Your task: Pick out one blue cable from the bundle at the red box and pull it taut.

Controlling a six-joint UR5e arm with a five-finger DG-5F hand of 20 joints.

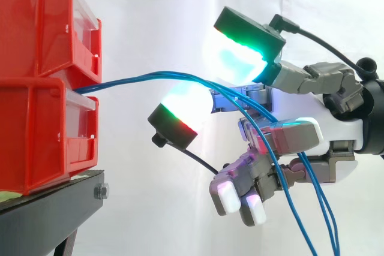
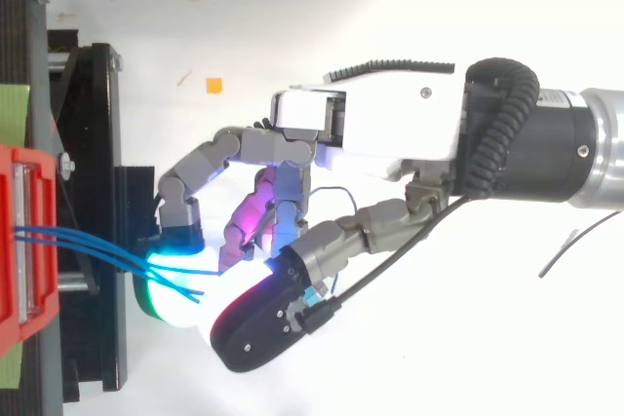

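Note:
Several thin blue cables [image 1: 150,77] leave the gap between the two stacked red bins [image 1: 36,34], arc to the right and hang slack down to the lower right. In the top view the blue cables [image 2: 88,241] run from the red bin [image 2: 24,241] into the glowing pads. My hand [image 1: 336,127] comes in from the right, about level with the bins. Two long fingers are spread, a green-cyan pad [image 1: 240,52] above the cables and a white pad [image 1: 180,109] below. The bundle passes through that gap and lies across one finger. The lower fingers [image 1: 240,199] are curled under. No single cable is pinched.
The bins sit on a black stand [image 1: 54,208] at the left, before a white curtain. In the top view the stand [image 2: 97,143] lies just left of my hand [image 2: 380,129]. A small orange scrap [image 2: 214,86] lies on the white surface.

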